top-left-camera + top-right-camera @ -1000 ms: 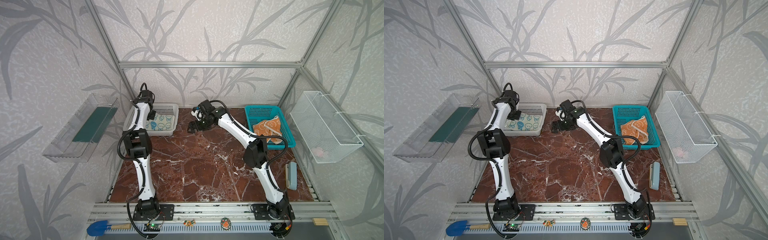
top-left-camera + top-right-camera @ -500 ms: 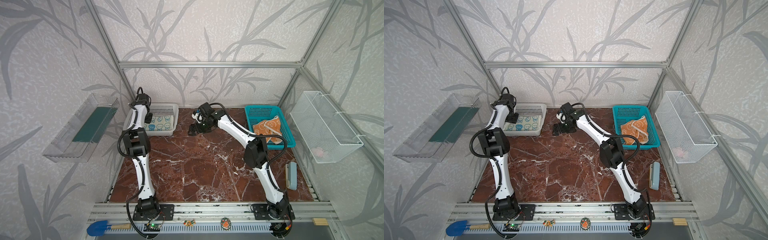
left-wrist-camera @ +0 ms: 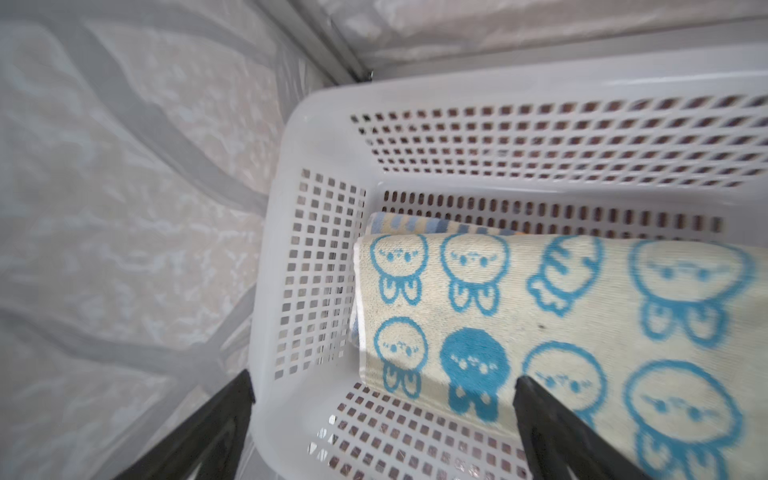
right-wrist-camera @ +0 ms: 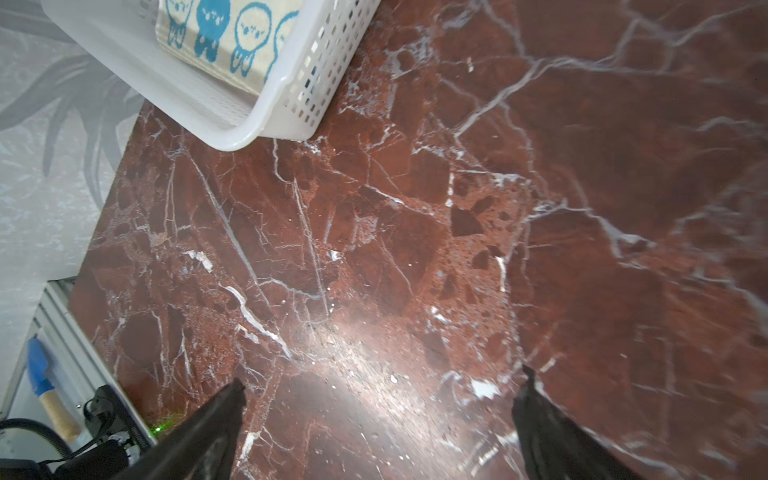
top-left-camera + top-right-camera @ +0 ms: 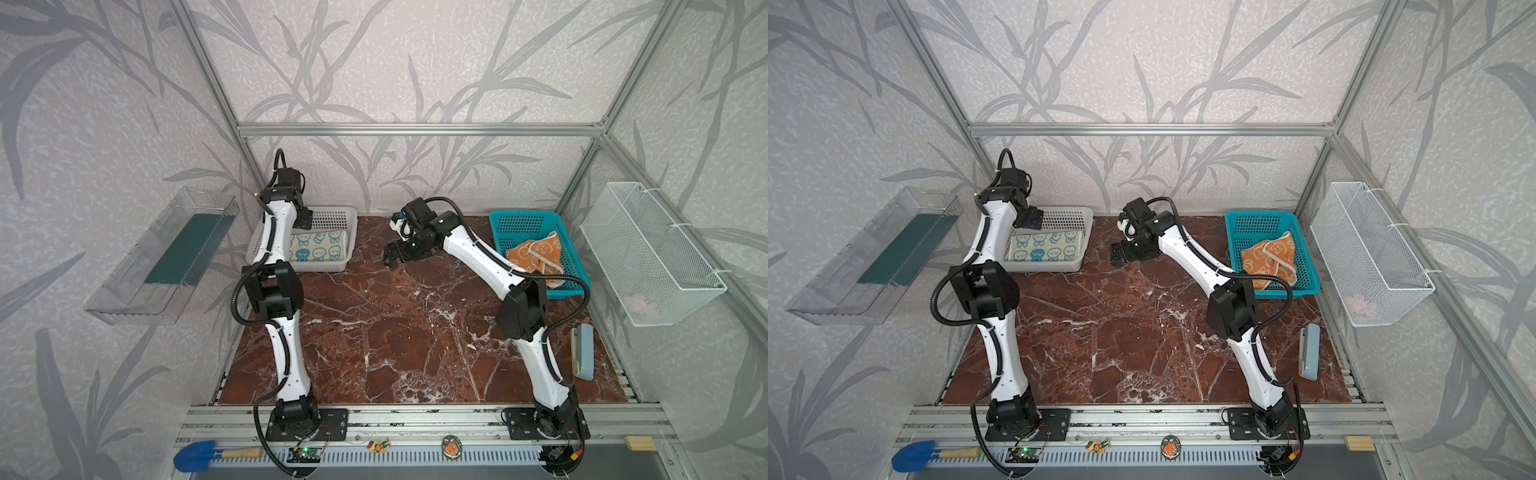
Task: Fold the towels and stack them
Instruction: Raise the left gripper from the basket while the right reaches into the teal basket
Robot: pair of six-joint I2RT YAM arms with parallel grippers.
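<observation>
Task state: a folded cream terry towel with blue bunnies is seen lying in the white perforated plastic basket, on top of a blue-and-cream striped towel of which only an edge shows. An orange towel with cream bunnies is seen crumpled in the teal plastic basket.
Risk 1: the top towel could be snagged by its loops and its fold pulled open if the left arm is drawn away low.
Risk 2: the white rim could be struck, since one finger appears to hang outside the basket wall and one over the towel.
Risk 3: the teal basket could be dragged along when the orange towel is lifted.
Left fingers: spread wide; nothing is held, and none is seen to be touched.
Right fingers: spread wide above the red marble surface; nothing is held or touched.
</observation>
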